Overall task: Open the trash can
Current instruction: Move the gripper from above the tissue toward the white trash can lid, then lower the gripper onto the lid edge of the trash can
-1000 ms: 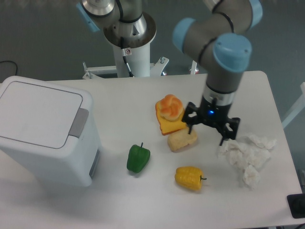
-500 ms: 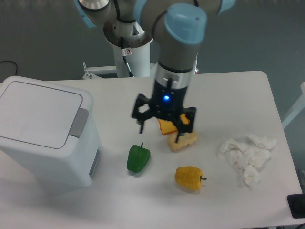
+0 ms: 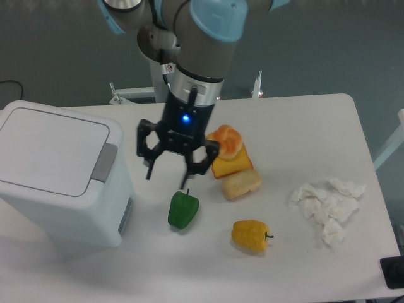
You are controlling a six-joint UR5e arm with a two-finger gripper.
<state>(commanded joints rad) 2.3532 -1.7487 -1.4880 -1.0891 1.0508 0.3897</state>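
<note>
The trash can (image 3: pixel 60 173) is a large white boxy bin at the left of the table, its flat lid down and a grey push button (image 3: pixel 104 162) on its right edge. My gripper (image 3: pixel 168 178) hangs open above the table just right of the bin, about level with the button and a short gap away from it. Nothing is between its fingers. A green pepper (image 3: pixel 183 209) lies directly below and right of the fingertips.
A sandwich with a bun (image 3: pixel 227 153) and a bread piece (image 3: pixel 242 184) lie right of the gripper. A yellow pepper (image 3: pixel 250 235) sits near the front. Crumpled white paper (image 3: pixel 326 203) lies at the right. The arm's base (image 3: pixel 170 69) stands behind the table.
The gripper has travelled left across the table, from beside the crumpled paper, past the sandwich, to a spot near the bin's button. It stayed open. The bin's lid has not moved.
</note>
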